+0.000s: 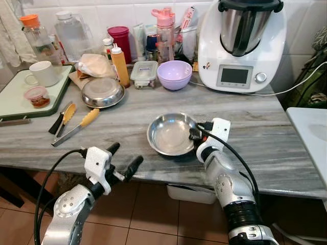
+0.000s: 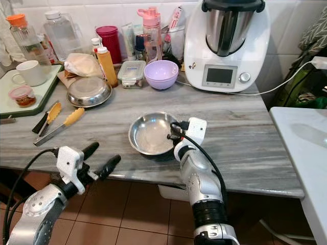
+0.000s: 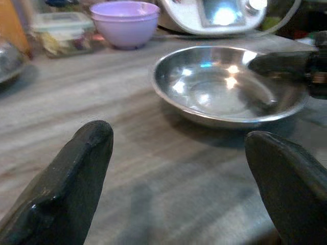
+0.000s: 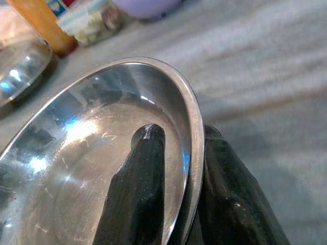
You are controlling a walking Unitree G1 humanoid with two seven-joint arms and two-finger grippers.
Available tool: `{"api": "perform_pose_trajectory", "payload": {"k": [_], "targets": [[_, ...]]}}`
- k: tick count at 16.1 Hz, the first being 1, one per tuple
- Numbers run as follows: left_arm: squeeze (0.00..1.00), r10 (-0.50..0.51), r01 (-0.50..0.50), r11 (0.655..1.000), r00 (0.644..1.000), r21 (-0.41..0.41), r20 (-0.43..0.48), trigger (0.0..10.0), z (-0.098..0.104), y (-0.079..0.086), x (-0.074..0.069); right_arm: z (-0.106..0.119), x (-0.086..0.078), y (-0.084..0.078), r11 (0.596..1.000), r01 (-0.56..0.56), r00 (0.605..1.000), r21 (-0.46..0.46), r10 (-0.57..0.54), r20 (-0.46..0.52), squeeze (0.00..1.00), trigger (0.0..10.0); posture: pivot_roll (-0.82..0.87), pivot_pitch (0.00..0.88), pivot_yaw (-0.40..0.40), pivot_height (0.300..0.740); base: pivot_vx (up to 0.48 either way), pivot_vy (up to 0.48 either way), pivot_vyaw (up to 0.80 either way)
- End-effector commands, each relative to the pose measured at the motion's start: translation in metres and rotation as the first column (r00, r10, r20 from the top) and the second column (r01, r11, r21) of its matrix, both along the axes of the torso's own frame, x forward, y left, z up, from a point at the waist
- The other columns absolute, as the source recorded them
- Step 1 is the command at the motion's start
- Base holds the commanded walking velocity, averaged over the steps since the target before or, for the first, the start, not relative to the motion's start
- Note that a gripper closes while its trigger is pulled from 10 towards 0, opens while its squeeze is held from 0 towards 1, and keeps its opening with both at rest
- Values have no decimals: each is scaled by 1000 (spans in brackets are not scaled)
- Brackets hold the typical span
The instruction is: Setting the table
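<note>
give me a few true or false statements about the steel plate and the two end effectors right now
1. The right end effector pinches the rim of the steel plate, one finger inside and one outside. True.
2. The left end effector holds the yellow-tipped tongs. False: it is open at the counter's front edge, holding nothing, and the tongs lie on the counter.
3. The purple bowl sits inside the gripped plate. False: it stands farther back, beside the white kitchen machine.
4. A second steel plate rests near the orange squeeze bottle. True.
5. The gripped plate holds food. False: it looks empty.
</note>
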State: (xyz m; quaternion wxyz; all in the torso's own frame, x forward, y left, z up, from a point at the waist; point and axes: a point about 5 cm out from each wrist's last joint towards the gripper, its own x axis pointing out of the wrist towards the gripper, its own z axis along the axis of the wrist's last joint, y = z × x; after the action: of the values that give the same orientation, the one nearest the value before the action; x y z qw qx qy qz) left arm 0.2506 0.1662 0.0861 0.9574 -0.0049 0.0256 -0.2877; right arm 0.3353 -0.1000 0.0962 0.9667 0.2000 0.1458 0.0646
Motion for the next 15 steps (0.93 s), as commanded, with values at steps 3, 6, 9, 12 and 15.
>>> {"api": "perform_pose_trajectory", "payload": {"k": [3, 6, 9, 12, 15], "targets": [[0, -38, 38, 999, 999, 31, -9, 10000, -2, 0, -3, -5, 4, 8, 999, -10, 998, 35, 12, -63, 0, 10000, -54, 8, 78, 740, 0, 0, 0], [0, -59, 59, 997, 998, 48, -5, 10000, -1, -1, -2, -5, 8, 12, 998, -14, 997, 54, 18, -72, 1000, 10000, -53, 8, 78, 740, 0, 0, 0], [0, -60, 60, 997, 998, 48, -2, 10000, 1, -2, -2, -7, 10, 15, 997, -26, 995, 69, 33, -92, 1000, 10000, -53, 8, 78, 740, 0, 0, 0], [0, -69, 68, 996, 998, 51, 0, 10000, 2, -5, -3, -12, 9, 21, 996, -63, 990, 71, 71, -118, 1000, 10000, -52, 7, 81, 740, 0, 0, 0], [0, -66, 66, 996, 998, 54, 3, 10000, 3, -5, -3, -14, 7, 28, 990, -123, 983, 75, 131, -129, 1000, 10000, -51, 6, 77, 740, 0, 0, 0]]}}
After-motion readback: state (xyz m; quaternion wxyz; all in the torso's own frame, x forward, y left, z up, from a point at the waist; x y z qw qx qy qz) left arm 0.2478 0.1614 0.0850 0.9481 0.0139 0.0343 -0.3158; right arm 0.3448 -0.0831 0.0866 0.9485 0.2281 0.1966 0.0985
